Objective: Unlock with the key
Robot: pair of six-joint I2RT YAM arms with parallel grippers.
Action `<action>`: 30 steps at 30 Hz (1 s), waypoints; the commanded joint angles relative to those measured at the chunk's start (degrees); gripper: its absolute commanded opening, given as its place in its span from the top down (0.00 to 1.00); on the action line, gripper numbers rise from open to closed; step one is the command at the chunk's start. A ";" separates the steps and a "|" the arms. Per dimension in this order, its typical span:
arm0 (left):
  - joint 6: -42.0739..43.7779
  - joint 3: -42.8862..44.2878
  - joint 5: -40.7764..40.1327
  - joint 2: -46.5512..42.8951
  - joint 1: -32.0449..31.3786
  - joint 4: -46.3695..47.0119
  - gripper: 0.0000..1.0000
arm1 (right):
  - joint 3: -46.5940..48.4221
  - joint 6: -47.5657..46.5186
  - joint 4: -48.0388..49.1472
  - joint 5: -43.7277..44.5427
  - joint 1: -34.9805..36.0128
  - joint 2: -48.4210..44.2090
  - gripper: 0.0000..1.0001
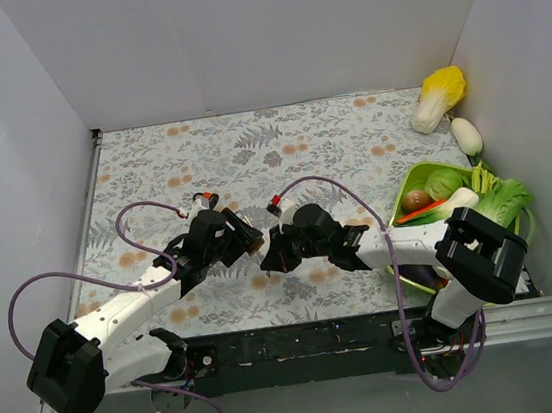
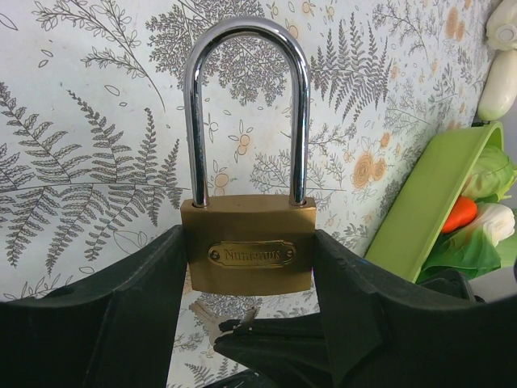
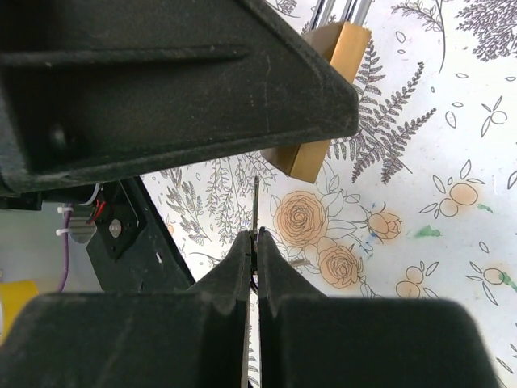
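Note:
A brass padlock (image 2: 250, 252) with a closed steel shackle (image 2: 246, 32) is clamped at both sides of its body by my left gripper (image 2: 250, 238), shackle pointing away from the wrist. In the top view the two grippers meet at mid-table, left gripper (image 1: 245, 238) facing right gripper (image 1: 270, 253). My right gripper (image 3: 257, 238) is shut on a small silver key (image 3: 257, 202), whose blade sticks out edge-on. The key (image 2: 212, 319) sits just below the padlock's bottom face, a small gap apart. The padlock (image 3: 319, 158) shows beyond the key tip, up and to the right.
A green basket (image 1: 401, 201) of vegetables stands at the right beside the right arm, also in the left wrist view as the basket (image 2: 428, 202). A cabbage (image 1: 441, 96) and a white radish (image 1: 467, 135) lie at the back right. White walls enclose the floral table.

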 commanded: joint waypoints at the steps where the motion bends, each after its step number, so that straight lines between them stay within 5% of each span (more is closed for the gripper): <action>1: 0.11 0.83 -1.14 -3.34 -0.08 1.84 1.00 | 2.56 0.60 3.35 -2.42 -0.69 0.63 0.99; 30: 2.04 2.41 -2.37 -3.96 0.01 -0.71 1.00 | 4.05 0.78 3.88 -7.96 -3.33 3.88 0.99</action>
